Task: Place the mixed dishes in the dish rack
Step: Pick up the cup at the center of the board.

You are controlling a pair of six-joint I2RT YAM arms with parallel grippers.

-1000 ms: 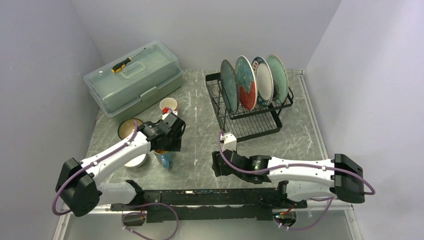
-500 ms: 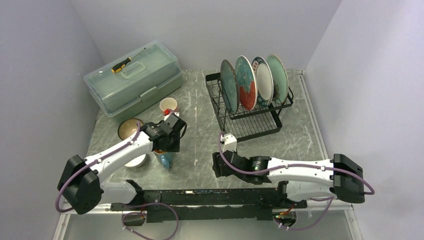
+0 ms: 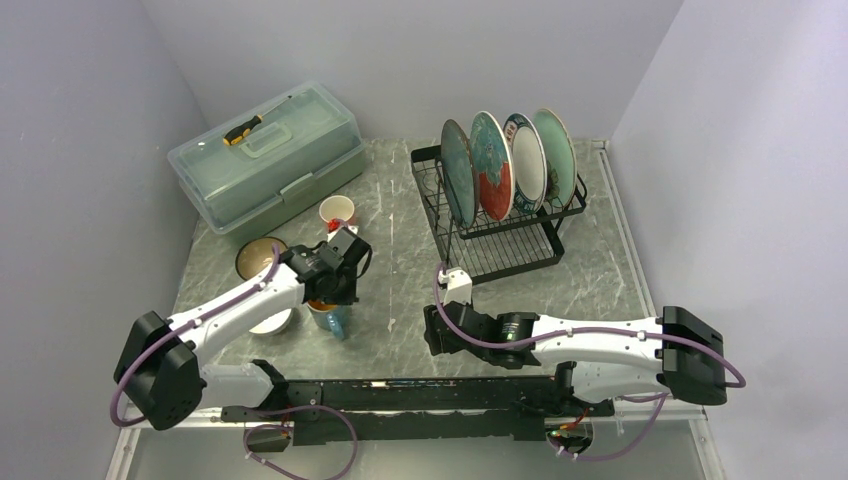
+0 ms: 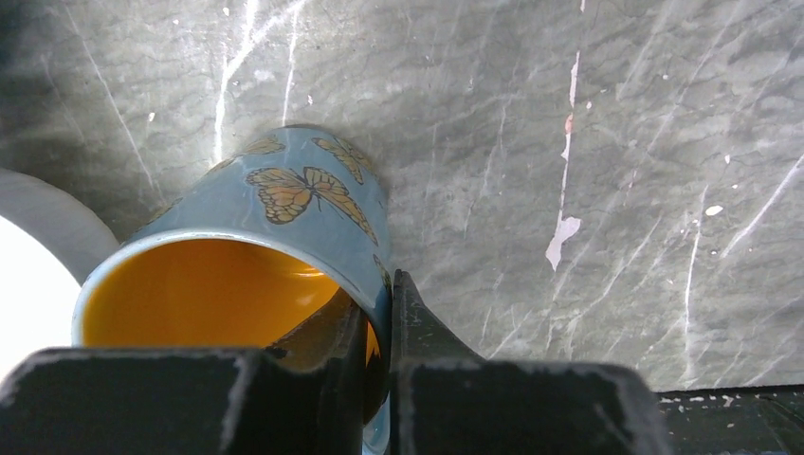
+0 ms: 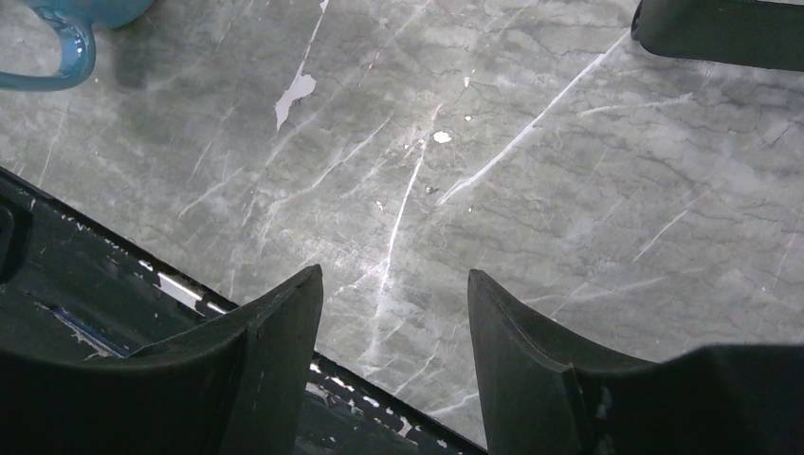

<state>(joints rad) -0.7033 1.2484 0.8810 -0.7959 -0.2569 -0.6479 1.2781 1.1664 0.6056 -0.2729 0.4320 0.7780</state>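
The blue mug (image 3: 328,318) with butterflies and an orange inside (image 4: 284,204) stands on the table at the left. My left gripper (image 3: 325,298) (image 4: 379,294) is shut on its rim, one finger inside and one outside the wall. The dish rack (image 3: 500,245) at the back right holds the teal plate (image 3: 458,172), the patterned plate (image 3: 491,165), the white plate (image 3: 526,160) and the pale green plate (image 3: 556,155) upright. My right gripper (image 3: 432,330) (image 5: 393,275) hovers open over bare table in front of the rack. Its view catches the mug's handle (image 5: 57,57).
A pink mug (image 3: 337,211) stands behind the blue one. A tan bowl (image 3: 258,256) and a white bowl (image 3: 272,322) (image 4: 28,256) lie left of it. The green lidded box (image 3: 265,155) with a screwdriver (image 3: 243,129) on top sits at the back left.
My left gripper's jaws have closed onto the blue mug's rim. The right arm has stayed almost still.
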